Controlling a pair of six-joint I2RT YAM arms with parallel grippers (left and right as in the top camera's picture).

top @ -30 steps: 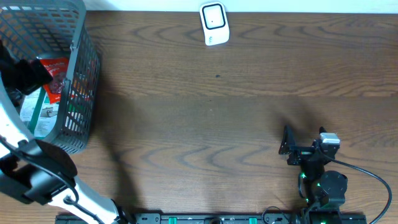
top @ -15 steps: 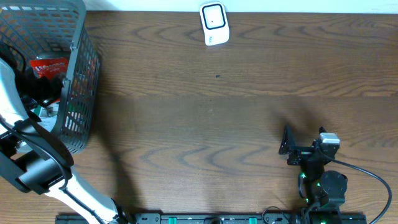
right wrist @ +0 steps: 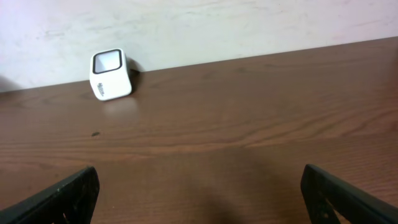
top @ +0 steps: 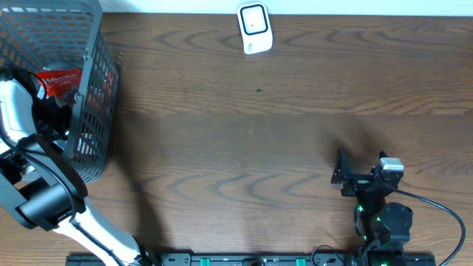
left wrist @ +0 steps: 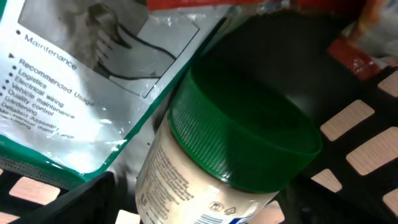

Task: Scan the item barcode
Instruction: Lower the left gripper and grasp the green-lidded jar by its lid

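Note:
A pale jar [left wrist: 199,180] with a green ribbed lid [left wrist: 242,130] lies tilted inside the grey wire basket [top: 96,111] at the table's left. My left gripper [left wrist: 199,208] reaches down into the basket [top: 46,111] and stands open, its dark fingers [left wrist: 84,199] on either side of the jar; a narrow gap still shows on the left side. Part of a printed code shows at the jar's lower edge. The white scanner [top: 255,28] stands at the far edge of the table, also seen in the right wrist view [right wrist: 111,74]. My right gripper [top: 341,176] rests open over bare wood [right wrist: 199,193].
A clear pouch with green trim and printed text [left wrist: 68,93] lies beside the jar. A red packet [top: 63,81] sits higher in the basket. The basket's mesh walls close in around the left arm. Brown tabletop stretches between basket and scanner.
The left arm has sunk deeper into the basket and its jaws have narrowed a little around the jar. The right arm has not moved.

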